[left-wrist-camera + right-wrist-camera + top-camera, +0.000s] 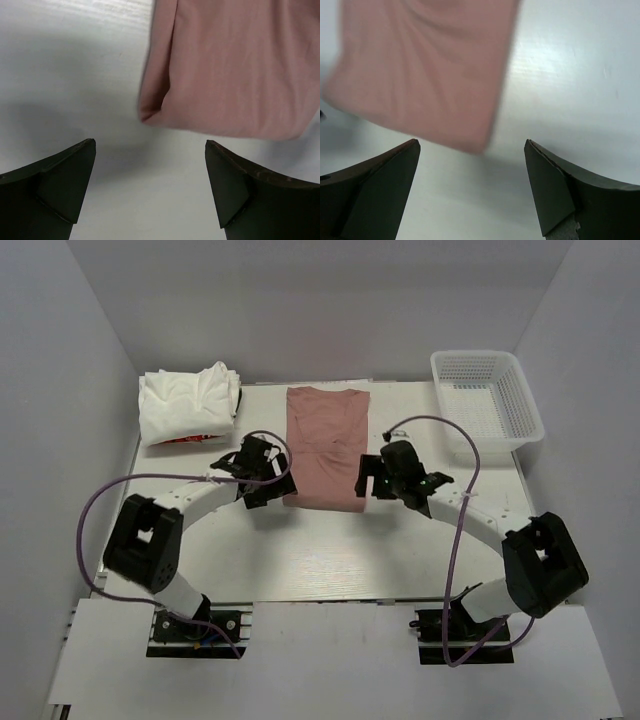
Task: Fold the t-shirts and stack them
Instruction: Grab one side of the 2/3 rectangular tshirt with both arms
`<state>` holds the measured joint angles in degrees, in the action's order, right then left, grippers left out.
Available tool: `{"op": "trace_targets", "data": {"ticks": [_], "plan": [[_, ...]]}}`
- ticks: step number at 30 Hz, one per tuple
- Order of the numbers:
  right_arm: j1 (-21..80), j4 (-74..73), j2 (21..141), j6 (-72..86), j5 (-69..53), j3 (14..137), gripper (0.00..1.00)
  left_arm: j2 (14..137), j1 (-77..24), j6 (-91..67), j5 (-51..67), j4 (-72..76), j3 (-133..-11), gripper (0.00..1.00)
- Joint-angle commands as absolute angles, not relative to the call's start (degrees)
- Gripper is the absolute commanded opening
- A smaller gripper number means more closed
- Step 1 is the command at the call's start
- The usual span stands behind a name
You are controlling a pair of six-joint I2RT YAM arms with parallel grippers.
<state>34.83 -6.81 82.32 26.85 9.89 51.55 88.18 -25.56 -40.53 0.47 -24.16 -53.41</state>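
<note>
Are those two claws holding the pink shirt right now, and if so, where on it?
Nothing is held. The left gripper and the right gripper are both open and empty, just short of the pink shirt's near corners.

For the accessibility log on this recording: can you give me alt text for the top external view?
A dusty pink t-shirt, folded into a long strip, lies centrally with the left end effector and right end effector at its near corners. A pile of white t-shirts sits at the far left and a white mesh basket at the far right.
</note>
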Motion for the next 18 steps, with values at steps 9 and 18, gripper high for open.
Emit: {"op": "trace_targets", "data": {"ticks": [9, 18], "plan": [[33.0, -7.6, 79.4, 32.8, 4.3, 42.7, 0.90, 99.9, -25.2, -37.5, 4.0, -17.1, -57.6, 0.58], [33.1, -4.3, 88.6, 34.5, 3.3, 45.6, 0.85, 100.0, -25.2, -40.9, 6.9, -10.0, -49.7, 0.06]]}}
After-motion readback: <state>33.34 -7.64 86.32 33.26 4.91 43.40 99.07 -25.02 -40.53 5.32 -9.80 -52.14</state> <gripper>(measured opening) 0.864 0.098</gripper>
